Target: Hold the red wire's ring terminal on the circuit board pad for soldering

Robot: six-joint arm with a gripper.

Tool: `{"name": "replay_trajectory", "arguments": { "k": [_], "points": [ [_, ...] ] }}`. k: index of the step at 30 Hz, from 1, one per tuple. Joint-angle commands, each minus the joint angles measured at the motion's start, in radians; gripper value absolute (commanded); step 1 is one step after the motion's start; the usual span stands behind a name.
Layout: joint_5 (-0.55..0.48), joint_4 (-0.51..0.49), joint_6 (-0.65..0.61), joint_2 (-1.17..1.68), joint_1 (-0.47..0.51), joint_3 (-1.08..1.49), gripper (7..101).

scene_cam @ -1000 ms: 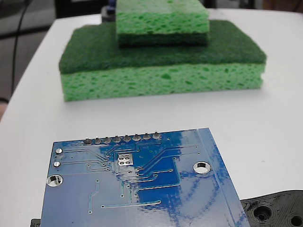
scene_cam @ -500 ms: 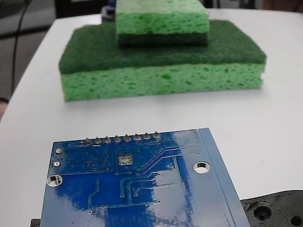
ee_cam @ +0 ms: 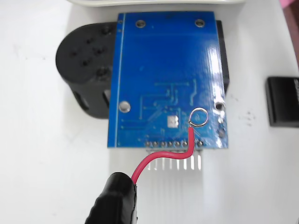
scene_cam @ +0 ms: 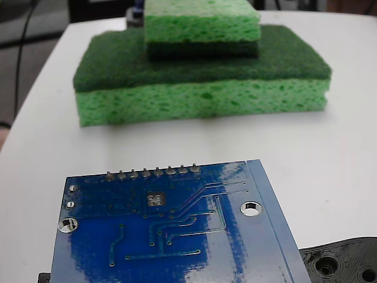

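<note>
1. In the wrist view the gripper [ee_cam: 114, 200] shows only as a black tip at the bottom edge; it is clamped on the red wire [ee_cam: 164, 155].
2. The wire curves up to the ring terminal [ee_cam: 199, 117].
3. The ring terminal sits over the blue circuit board [ee_cam: 159, 56], right of the square pad [ee_cam: 172, 122], not on it, near a mounting hole [ee_cam: 220, 106].
4. The board rests on a black holed part [ee_cam: 86, 77].
5. In the fixed view, stacked green sponges [scene_cam: 200, 71] lie beyond the board on the white table [scene_cam: 330, 153].
</note>
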Motion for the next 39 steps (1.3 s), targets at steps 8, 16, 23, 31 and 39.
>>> {"name": "replay_trajectory", "arguments": {
  "k": [8,16,23,31,39],
  "points": [
    [-0.149,0.031,-0.081,-0.192,0.048,-0.127,100.3],
    [-0.281,0.112,-0.209,-0.249,0.103,-0.199,100.3],
    [-0.302,0.11,-0.268,-0.304,0.127,-0.229,100.3],
    [-0.354,0.155,-0.351,-0.387,0.167,-0.298,100.3],
    [-0.388,0.19,-0.408,-0.474,0.181,-0.379,100.3]
  ]
}}
